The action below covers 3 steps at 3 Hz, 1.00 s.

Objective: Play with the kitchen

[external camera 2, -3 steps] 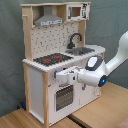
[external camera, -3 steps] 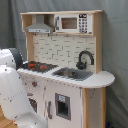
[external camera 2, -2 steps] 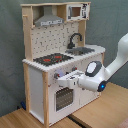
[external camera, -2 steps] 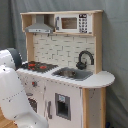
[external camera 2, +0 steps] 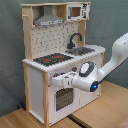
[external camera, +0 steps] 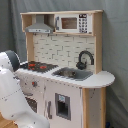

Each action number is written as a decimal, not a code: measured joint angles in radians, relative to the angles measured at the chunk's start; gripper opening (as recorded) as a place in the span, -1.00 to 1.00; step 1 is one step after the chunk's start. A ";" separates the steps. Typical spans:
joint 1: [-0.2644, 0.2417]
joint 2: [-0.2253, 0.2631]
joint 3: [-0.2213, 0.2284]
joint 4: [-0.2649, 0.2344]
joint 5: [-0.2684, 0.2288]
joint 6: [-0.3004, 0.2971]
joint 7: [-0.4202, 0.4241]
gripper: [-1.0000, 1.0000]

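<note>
The toy kitchen [external camera: 70, 100] is white and light wood and shows in both exterior views. On its top are the red-ringed black hob [external camera 2: 52, 59], the grey sink [external camera 2: 80, 50] and the black tap [external camera 2: 75, 39]. The hood [external camera: 40, 25] hangs above the dotted backboard [external camera: 60, 50]. In the second exterior view my gripper [external camera 2: 57, 80] reaches in from the right. It sits at the white front panel just above the oven door [external camera 2: 62, 99], under the hob. In the first exterior view only my white arm [external camera: 12, 97] shows at the lower left, and it hides the gripper.
A toy microwave [external camera: 72, 22] sits on the top shelf beside the hood. The kitchen stands on a wooden surface [external camera 2: 105, 112] with a grey curtain [external camera 2: 10, 55] behind it. My arm's wrist and elbow [external camera 2: 117, 52] fill the space to the right of the kitchen front.
In the second exterior view my wrist has dropped and moved left, bringing the gripper closer to the front panel above the oven door. The kitchen itself has not moved.
</note>
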 joint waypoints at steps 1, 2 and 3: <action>-0.038 -0.055 0.016 0.054 0.030 0.013 0.003 1.00; -0.039 -0.055 0.016 0.054 0.030 0.013 0.003 -1.00; -0.038 -0.057 0.015 0.047 0.043 0.002 0.041 -1.00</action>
